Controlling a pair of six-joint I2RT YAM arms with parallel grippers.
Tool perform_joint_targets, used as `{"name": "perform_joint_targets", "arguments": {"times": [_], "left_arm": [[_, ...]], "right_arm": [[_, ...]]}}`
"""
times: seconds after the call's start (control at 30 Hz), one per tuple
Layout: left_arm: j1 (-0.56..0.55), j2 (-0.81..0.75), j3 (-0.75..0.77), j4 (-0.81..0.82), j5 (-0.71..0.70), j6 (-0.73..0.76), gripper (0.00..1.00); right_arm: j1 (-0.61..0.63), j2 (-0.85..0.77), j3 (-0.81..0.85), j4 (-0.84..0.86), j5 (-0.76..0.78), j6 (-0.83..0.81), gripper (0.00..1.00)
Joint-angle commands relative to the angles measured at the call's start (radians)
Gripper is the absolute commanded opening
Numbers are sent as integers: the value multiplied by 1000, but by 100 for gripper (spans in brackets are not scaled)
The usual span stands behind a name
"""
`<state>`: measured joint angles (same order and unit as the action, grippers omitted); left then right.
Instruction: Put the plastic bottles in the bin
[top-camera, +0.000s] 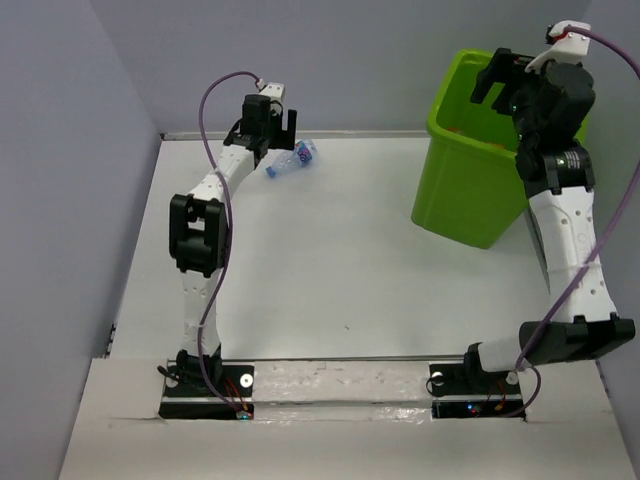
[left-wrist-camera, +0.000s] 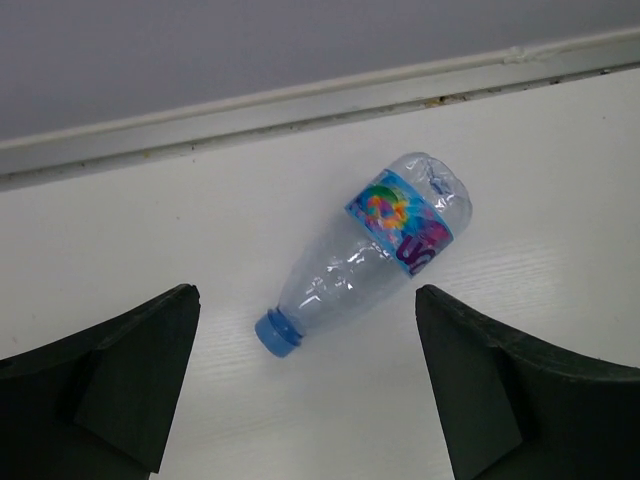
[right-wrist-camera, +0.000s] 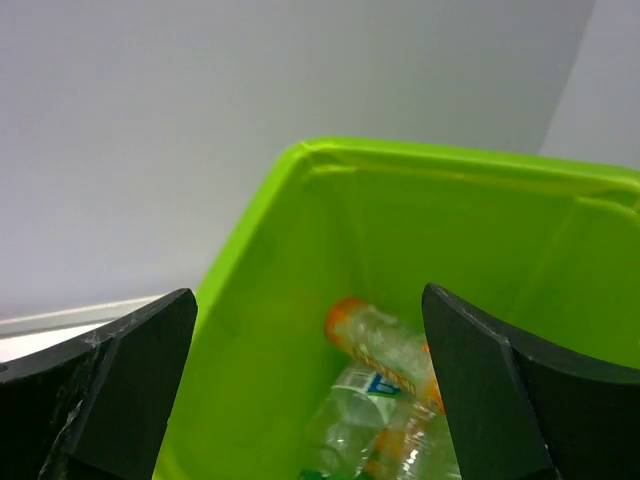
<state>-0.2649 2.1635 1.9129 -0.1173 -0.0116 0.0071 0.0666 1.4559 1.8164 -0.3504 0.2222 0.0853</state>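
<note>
My left gripper (left-wrist-camera: 306, 395) hangs low over the white tabletop (left-wrist-camera: 130, 240), dark fingers spread wide, nothing in them. Lying flat between them is a clear bottle (left-wrist-camera: 372, 262) of thin, crumpled plastic, dented at the base, with a blue screw cap. Its blue label band carries a rainbow swirl and purple lettering I cannot read in full. It lies by the table's far edge, well apart from the bin (right-wrist-camera: 255, 300).

Over on the right, my right gripper (right-wrist-camera: 310, 400) hovers above that bin's mouth, jaws wide apart and empty. It is glossy lime-green plastic with smooth walls and a rolled rim. Down inside lie an orange-capped bottle (right-wrist-camera: 380, 342) and a clear one with a blue-and-white label (right-wrist-camera: 358, 405).
</note>
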Motion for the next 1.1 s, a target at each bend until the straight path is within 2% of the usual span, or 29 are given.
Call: {"name": "perform_joint_targets", "arguments": {"times": [0.0, 0.17, 0.33, 0.57, 0.67, 0.7, 0.8, 0.93, 0.97, 1.07], "left_arm": [[15, 38, 126, -22, 123, 175, 99], [52, 172, 214, -56, 258, 189, 99], [62, 252, 247, -91, 445, 179, 99], [69, 345, 357, -136, 372, 119, 96], [69, 349, 357, -139, 392, 97, 79], [69, 348, 347, -145, 394, 93, 64], [70, 297, 255, -122, 407, 85, 47], [69, 127, 33, 22, 513, 13, 40], [67, 40, -57, 106, 566, -58, 38], [47, -130, -205, 326, 679, -221, 34]], "right_arm": [[-1, -149, -8, 50, -164, 74, 100], [-1, -227, -116, 91, -378, 159, 99], [-1, -253, -150, 111, -478, 200, 99], [-1, -287, -230, 155, -527, 241, 96], [9, -301, -258, 159, -553, 269, 94], [9, -313, -276, 162, -564, 287, 92], [42, -344, -340, 186, -604, 315, 90], [119, -379, -399, 192, -601, 338, 91], [149, -385, -422, 192, -604, 349, 92], [211, -393, -483, 226, -615, 396, 92]]}}
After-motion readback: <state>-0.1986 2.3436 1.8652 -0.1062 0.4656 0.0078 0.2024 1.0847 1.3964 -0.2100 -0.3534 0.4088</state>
